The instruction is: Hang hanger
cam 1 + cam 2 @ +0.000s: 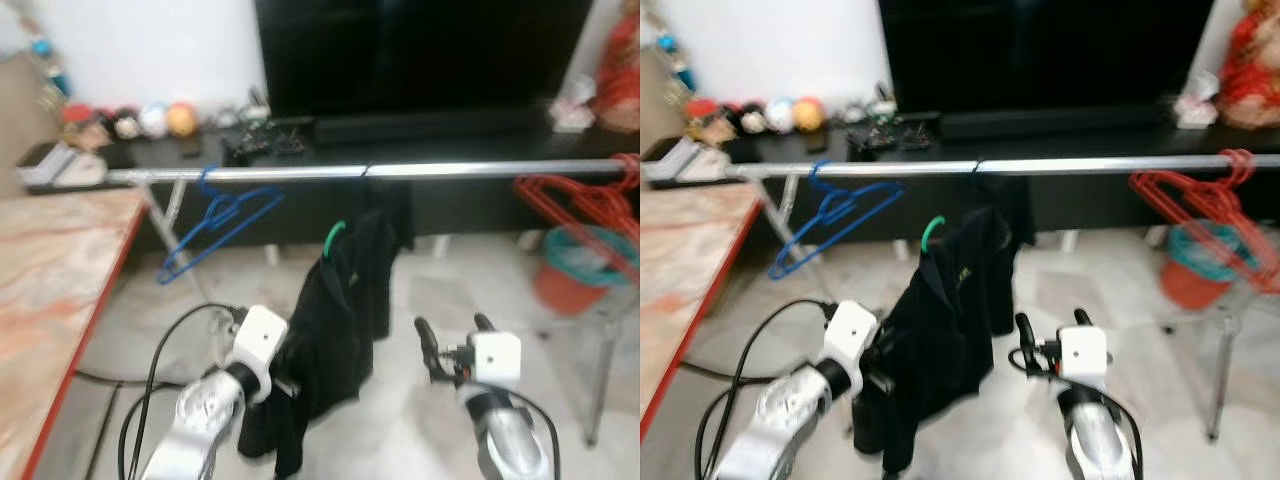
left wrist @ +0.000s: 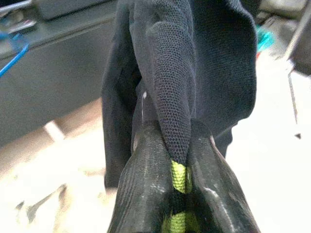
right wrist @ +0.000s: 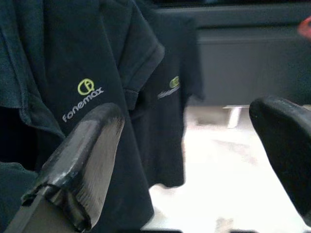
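In the left eye view the left gripper (image 1: 283,385) holds a black shirt (image 1: 335,330) on a green hanger (image 1: 333,236), raised below the silver rail (image 1: 400,171) but not yet on it; the green hook sits just under the rail's middle stretch. A second black garment (image 1: 385,215) already hangs from the rail behind it. A blue hanger (image 1: 218,220) hangs near the rail's left end and a cluster of red hangers (image 1: 590,205) at its right end. The right gripper (image 1: 455,345) hovers empty beside the shirt, its fingers apart. The step in hand looks like the lift toward the rail; the next move calls for raising the hook above the rail and lowering it into the free gap between the blue hanger and the hung garment.

The right eye view shows the same layout, with the hook's open curve read more clearly against the dark cabinet (image 1: 940,205) behind.

The left wrist view adds what the head views hide: the fingers (image 2: 146,194) pinch a fold of the shirt's knit fabric, a yellow-green strip between them, rather than the hanger itself.

The right wrist view shows its fingers (image 3: 82,160) spread wide, nothing between them, and a yellow "fonemax" logo on the shirt.
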Available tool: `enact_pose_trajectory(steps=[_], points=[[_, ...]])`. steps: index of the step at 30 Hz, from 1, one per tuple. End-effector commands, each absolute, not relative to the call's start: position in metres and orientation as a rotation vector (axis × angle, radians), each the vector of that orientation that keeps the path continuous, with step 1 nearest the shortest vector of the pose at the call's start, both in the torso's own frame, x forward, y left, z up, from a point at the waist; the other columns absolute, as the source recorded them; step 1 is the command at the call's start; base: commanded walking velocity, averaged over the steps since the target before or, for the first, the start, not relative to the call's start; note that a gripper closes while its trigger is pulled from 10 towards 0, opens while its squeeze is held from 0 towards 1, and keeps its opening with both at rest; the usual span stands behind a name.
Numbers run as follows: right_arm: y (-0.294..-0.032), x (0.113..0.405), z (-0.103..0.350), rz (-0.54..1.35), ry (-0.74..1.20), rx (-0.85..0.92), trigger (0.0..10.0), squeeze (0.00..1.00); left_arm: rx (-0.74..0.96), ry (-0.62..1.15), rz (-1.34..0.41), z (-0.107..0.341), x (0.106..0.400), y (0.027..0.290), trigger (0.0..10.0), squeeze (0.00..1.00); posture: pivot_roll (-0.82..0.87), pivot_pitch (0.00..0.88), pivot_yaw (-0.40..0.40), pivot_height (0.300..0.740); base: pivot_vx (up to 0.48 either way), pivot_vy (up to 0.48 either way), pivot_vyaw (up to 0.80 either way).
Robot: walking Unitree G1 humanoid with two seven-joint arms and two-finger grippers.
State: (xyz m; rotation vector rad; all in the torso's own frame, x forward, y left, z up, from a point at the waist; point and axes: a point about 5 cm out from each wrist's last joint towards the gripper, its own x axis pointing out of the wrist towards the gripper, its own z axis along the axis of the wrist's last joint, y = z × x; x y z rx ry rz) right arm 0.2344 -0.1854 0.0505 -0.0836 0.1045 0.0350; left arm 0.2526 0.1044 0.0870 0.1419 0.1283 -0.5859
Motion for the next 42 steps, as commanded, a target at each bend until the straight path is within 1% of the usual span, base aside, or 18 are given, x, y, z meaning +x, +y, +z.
enact_pose_trajectory(steps=[1, 4, 32, 42], points=[[-0.1831, 0.2333, 0.0497, 0.038, 0.106, -0.078, 10.0, 0.0, 0.147, 0.073, -0.585, 0.0997, 0.2564, 0.1038, 10.0, 0.0, 0.03, 0.0, 0.061, 0.74, -0.255, 0.0, 0.64], [-0.1832, 0.2336, 0.0499, 0.035, 0.107, -0.074, 10.0, 0.0, 0.147, 0.072, -0.585, 0.0998, 0.2565, 0.1037, 10.0, 0.0, 0.03, 0.0, 0.061, 0.74, -0.252, 0.0, 0.75], [-0.1827, 0.2368, 0.0484, 0.04, 0.116, -0.076, 10.0, 0.0, 0.152, 0.077, -0.599, 0.1003, 0.2562, 0.1015, 10.0, 0.0, 0.04, 0.0, 0.056, 0.74, -0.254, 0.0, 0.0], [-0.1797, 0.2359, 0.0447, 0.082, 0.144, -0.078, 10.0, 0.0, 0.149, 0.078, -0.606, 0.1003, 0.2562, 0.0993, 10.0, 0.0, 0.03, 0.0, 0.052, 0.74, -0.267, 0.0, 0.0]])
